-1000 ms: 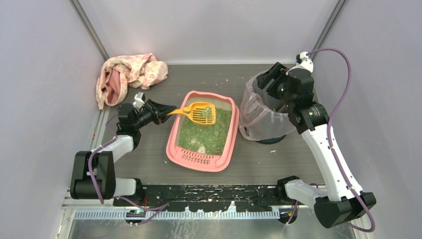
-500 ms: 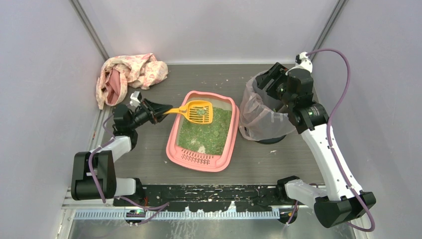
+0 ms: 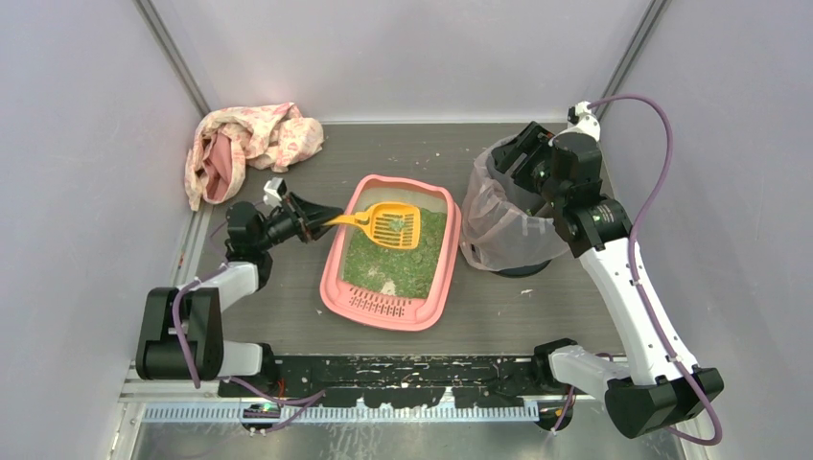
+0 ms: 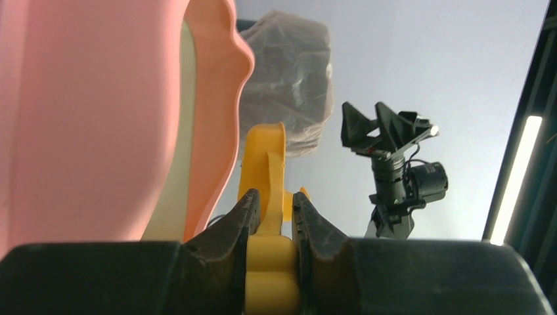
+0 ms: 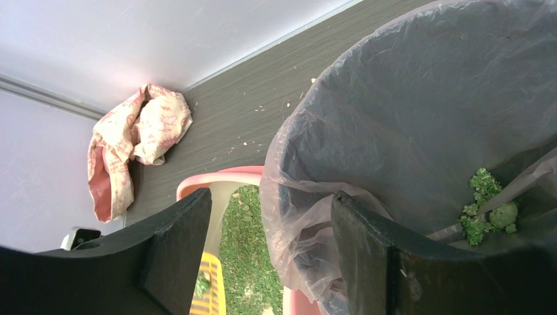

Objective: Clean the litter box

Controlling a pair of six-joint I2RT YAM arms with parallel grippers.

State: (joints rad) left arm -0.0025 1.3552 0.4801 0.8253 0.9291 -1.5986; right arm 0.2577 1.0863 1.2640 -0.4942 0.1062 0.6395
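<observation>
In the upper left of the top view, a crumpled pink patterned cloth [image 3: 251, 142] lies in the back corner of the dark table [image 3: 288, 307]. Just below and right of it, the left gripper [image 3: 324, 218] points toward the centre of the frame, its jaws clamped on the handle of a yellow slotted scoop [image 3: 395, 223]. In the left wrist view the two dark fingers [image 4: 240, 223] press against either side of the yellow handle, with the pink wall of the tray filling the left of that picture.

The scoop's head hovers over the upper part of the litter box [image 3: 383, 309], carrying a small clump of green matter. The litter box sits at the centre of the top view, flat on the table, its slotted grate lip at the lower end and green granules [image 3: 393, 268] spread across its floor, with a pale patch near the grate.

Right of the tray, just beside it, stands the dark round bin [image 3: 503, 225] lined with a translucent pinkish bag. The right gripper [image 3: 522, 153] hangs over the bin's upper rim with its jaws apart. The right wrist view shows the bag's edge between the two spread fingers [image 5: 177, 243] and green clumps [image 5: 486, 197] inside the bin at the right.
</observation>
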